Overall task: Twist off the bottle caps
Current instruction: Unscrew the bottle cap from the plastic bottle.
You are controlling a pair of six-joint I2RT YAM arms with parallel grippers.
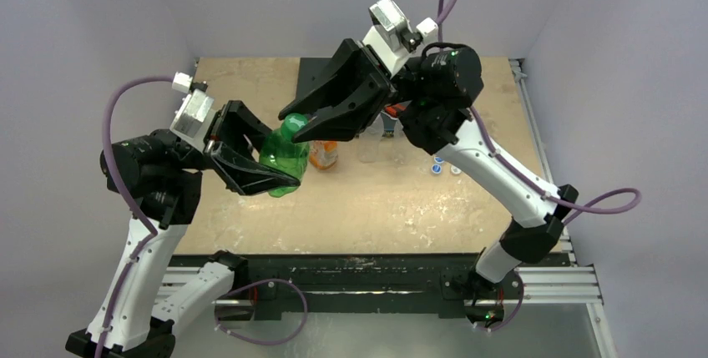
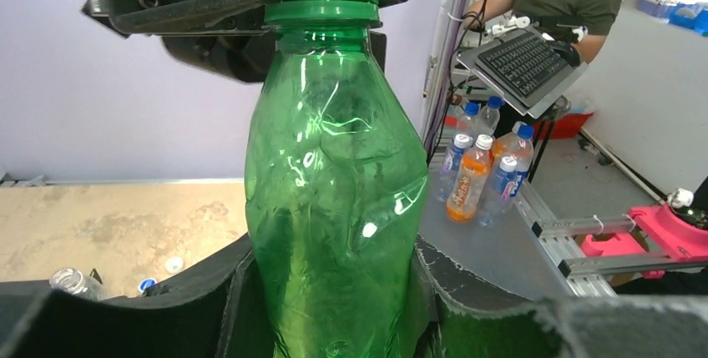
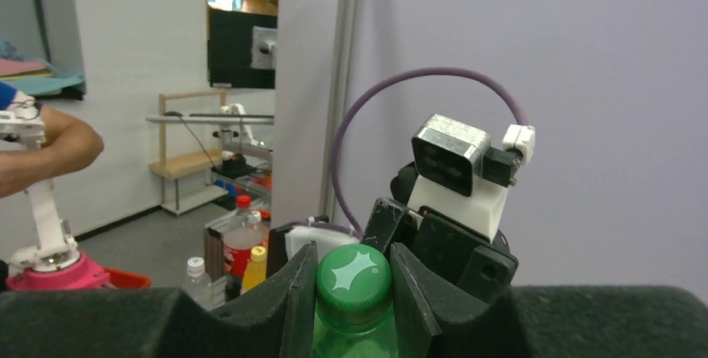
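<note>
Now: the table [image 1: 250,91] has open board from 6 to 9 o'clock of the green bottle [image 1: 288,162], which is held off it, tilted. The left gripper [image 1: 271,158] squeezes its dented body; a loose hold would likely let it spin. The orange bottle [image 1: 323,154], on the table well below, is out of the way. The right gripper [image 1: 292,124] pinches the cap [image 3: 354,273] and may slip.

Open tabletop [image 1: 376,216] nearside (bottles [image 1: 324,155] behind)

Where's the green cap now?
The green cap tops the green bottle, centre-left in top view, clamped by the right gripper; left gripper holds the bottle.
</note>
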